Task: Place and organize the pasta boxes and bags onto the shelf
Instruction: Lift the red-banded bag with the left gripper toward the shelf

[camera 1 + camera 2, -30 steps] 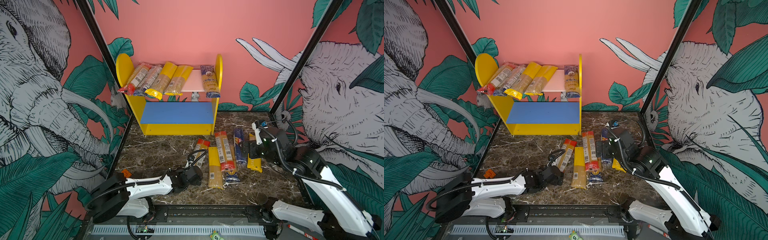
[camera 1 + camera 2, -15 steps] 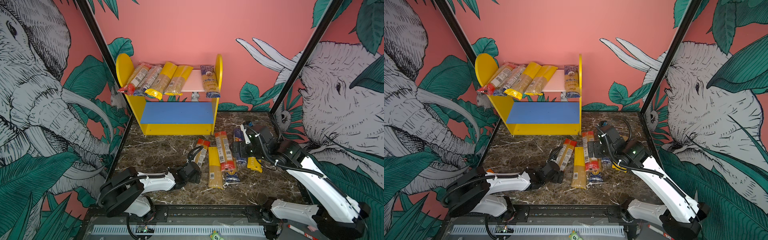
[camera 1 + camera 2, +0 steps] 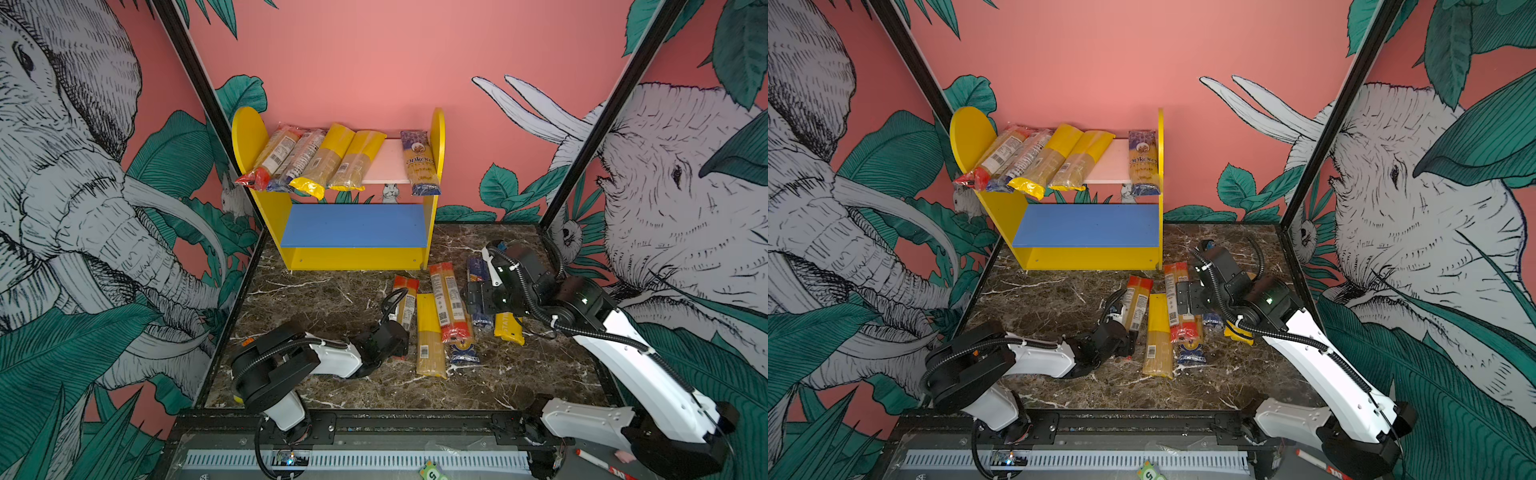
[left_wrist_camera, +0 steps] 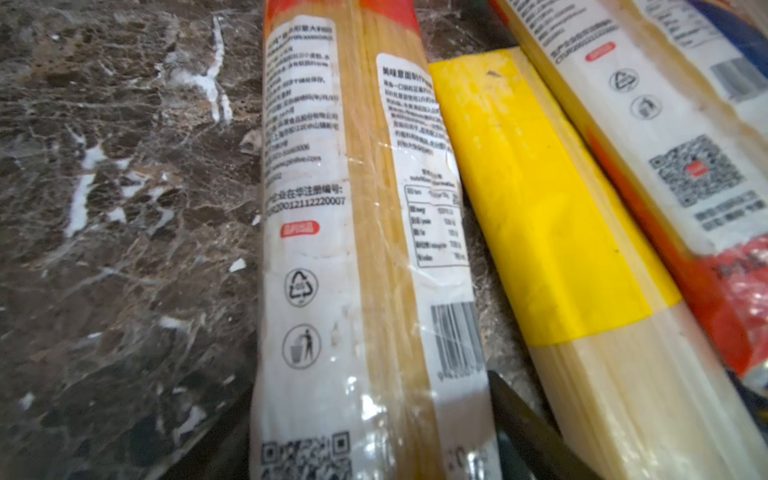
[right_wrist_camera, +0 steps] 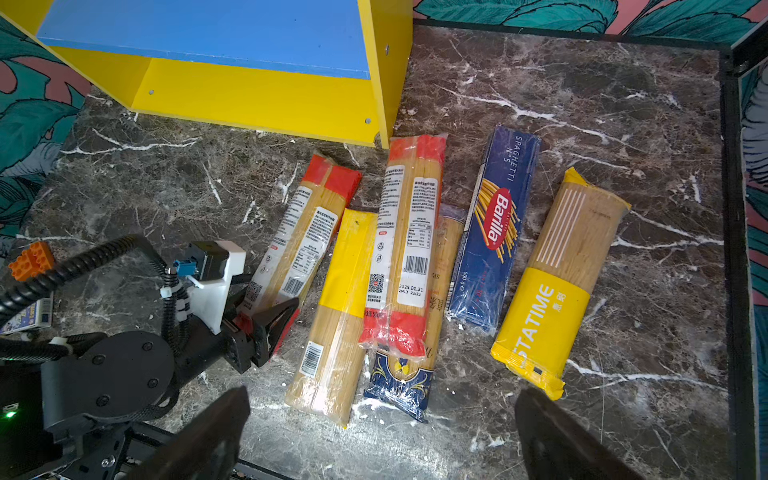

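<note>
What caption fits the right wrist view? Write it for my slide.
Six pasta packs lie before the shelf; the left pincer straddles one red-ended pack's end, the right pincer open above.

Glossy clear plastic wraps the spaghetti bag (image 4: 365, 249) on the polished marble tabletop (image 4: 124, 208)

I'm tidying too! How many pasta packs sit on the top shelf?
5. On the pink upper board: red-ended pack, blue-ended pack, left yellow pack, right yellow pack side by side at left; ankora pack alone at right.

White-and-black arms (image 3: 336, 359), ribbed black cables (image 3: 524, 291)
</note>
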